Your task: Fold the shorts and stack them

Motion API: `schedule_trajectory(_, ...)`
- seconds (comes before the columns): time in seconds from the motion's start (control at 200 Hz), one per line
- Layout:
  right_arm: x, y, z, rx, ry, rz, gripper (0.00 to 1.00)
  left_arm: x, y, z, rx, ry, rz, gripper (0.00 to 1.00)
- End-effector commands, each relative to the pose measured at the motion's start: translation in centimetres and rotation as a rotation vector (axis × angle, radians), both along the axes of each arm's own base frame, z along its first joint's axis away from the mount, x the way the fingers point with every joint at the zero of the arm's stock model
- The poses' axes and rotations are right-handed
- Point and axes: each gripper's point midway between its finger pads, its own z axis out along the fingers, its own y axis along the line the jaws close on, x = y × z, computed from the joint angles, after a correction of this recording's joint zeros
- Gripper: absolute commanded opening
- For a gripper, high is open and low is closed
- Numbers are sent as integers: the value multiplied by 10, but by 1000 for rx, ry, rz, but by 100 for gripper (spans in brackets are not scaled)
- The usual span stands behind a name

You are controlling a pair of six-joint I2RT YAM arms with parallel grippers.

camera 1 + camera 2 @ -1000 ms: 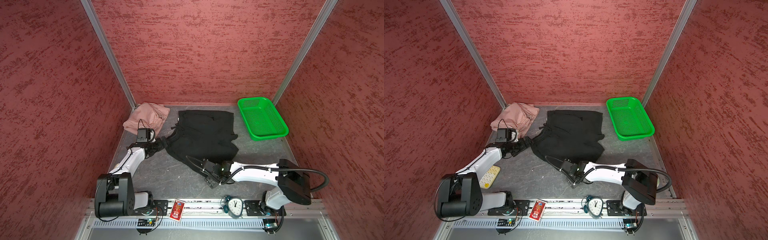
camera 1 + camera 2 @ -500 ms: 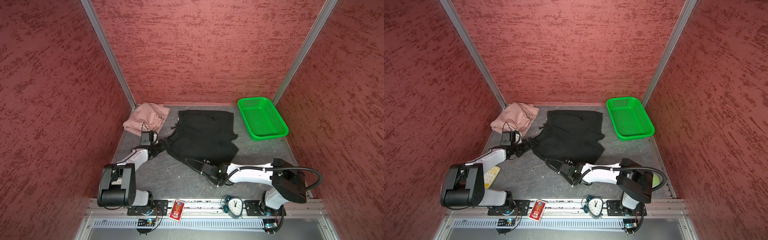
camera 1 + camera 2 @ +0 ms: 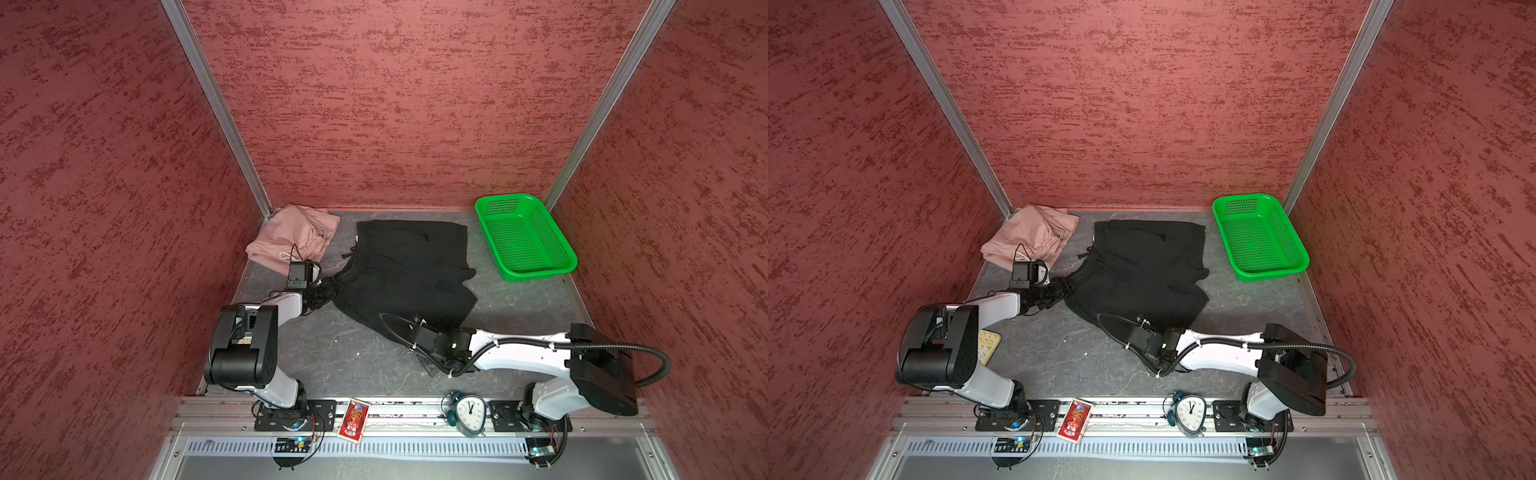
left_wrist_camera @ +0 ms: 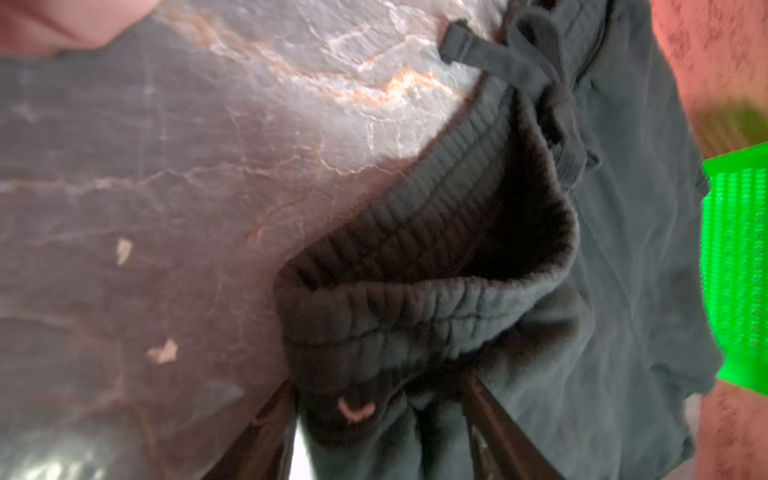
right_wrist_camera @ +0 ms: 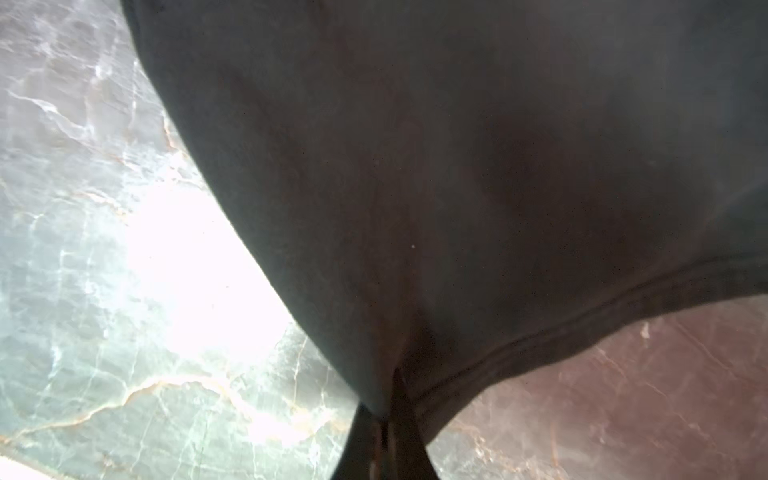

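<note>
Where black shorts [image 3: 411, 270] lie, veined tabletop [image 3: 345, 353], perhaps stone, red walls [image 3: 395, 104].

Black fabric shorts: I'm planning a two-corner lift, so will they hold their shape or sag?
Probably floppy: the black fabric shorts pull into soft creases toward the hem pinched by the right gripper. Likely light; the ribbed waistband looks thicker, so that edge may hang heavier. The matte knit seems unlikely to slip.

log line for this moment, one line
left claw astride black shorts waistband | right claw shut on its hem | pink shorts crumpled, untouched
</note>
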Motion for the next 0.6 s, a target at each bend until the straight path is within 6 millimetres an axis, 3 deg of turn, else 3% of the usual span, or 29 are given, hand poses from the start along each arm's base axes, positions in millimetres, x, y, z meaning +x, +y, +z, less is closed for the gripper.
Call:
schedule_trajectory(0.0,5,2,18,69,-57,-26,0,12,-2,8,8,-34,-20,54)
schedule_trajectory(0.045,6,2,23,82,-69,-31,0,13,-2,9,14,-41,-20,52)
schedule_trajectory(0.085,7,1,26,92,-77,-33,0,15,-2,10,24,-46,-24,43)
schedule_trajectory(0.15,8,0,31,107,-92,-38,0,16,-1,8,36,-37,-29,10)
schedule_trajectory(0.18,8,-1,32,112,-94,-39,0,16,-1,8,41,-34,-34,0)
schedule_trajectory(0.326,8,-6,38,100,-104,-33,0,14,0,18,65,-34,-62,0)
schedule_trajectory(0.591,10,-17,66,85,-149,-21,0,-11,12,67,156,-71,-55,0)
